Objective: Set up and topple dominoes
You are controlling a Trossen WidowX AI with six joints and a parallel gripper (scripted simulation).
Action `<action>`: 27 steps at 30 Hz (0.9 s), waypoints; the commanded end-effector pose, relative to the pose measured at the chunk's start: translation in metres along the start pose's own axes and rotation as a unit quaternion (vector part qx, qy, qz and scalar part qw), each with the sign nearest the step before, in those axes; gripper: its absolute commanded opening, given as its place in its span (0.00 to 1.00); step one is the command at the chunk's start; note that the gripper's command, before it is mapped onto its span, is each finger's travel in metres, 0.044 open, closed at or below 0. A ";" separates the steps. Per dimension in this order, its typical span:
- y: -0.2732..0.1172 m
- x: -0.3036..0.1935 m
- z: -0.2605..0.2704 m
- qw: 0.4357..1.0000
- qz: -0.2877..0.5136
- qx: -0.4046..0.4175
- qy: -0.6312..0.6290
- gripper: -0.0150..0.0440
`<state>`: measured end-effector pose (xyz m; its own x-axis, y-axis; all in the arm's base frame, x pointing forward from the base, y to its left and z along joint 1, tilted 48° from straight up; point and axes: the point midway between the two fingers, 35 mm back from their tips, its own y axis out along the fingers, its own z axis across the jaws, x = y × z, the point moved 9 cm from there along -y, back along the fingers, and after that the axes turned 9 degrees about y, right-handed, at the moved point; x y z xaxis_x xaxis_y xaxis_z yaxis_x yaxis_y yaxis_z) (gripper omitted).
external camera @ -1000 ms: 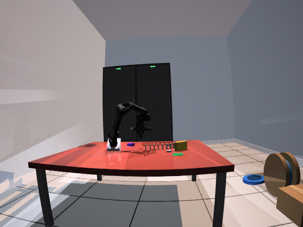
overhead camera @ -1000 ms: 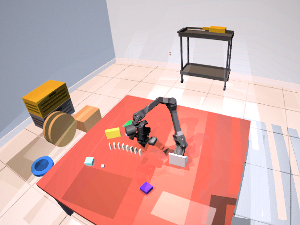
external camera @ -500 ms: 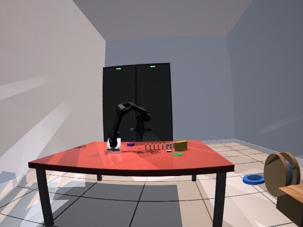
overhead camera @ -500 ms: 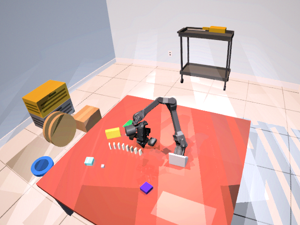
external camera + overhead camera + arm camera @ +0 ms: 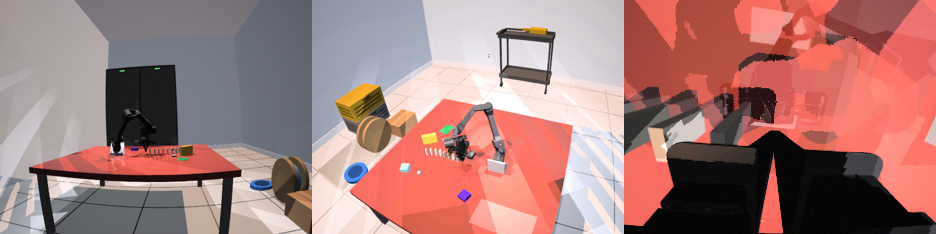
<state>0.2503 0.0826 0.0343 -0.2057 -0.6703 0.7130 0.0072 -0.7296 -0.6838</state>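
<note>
A row of several small pale dominoes (image 5: 440, 152) (image 5: 158, 151) (image 5: 689, 131) stands upright on the red table, running from near the yellow block to the gripper. My gripper (image 5: 463, 159) (image 5: 145, 151) (image 5: 774, 135) is shut and empty, pointing down. Its fingertips are low, close above the table, just beyond the arm-side end of the row. In the exterior view a narrow gap shows between the fingertips and the end domino (image 5: 150, 151) (image 5: 730, 129). In the wrist view that domino is left of the fingertips. Whether the fingers touch it cannot be told in the top view.
A yellow block (image 5: 429, 138) (image 5: 186, 150) stands near the far end of the row. A green flat square (image 5: 446, 128) (image 5: 182, 159) lies behind it. A cyan block (image 5: 404, 167), a small white cube (image 5: 418, 172) and a purple block (image 5: 464, 195) (image 5: 134, 149) are also on the table.
</note>
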 end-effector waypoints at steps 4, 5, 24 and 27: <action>0.001 -0.002 0.011 1.000 -0.001 0.002 0.000 0.25; 0.001 -0.002 0.013 1.000 -0.001 0.002 0.000 0.25; -0.017 -0.018 0.033 0.999 0.034 0.023 0.004 0.25; -0.034 -0.018 0.042 0.999 0.031 0.021 0.004 0.25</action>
<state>0.2870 0.0983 0.0405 -0.2045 -0.7002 0.6840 0.0406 -0.7042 -0.7088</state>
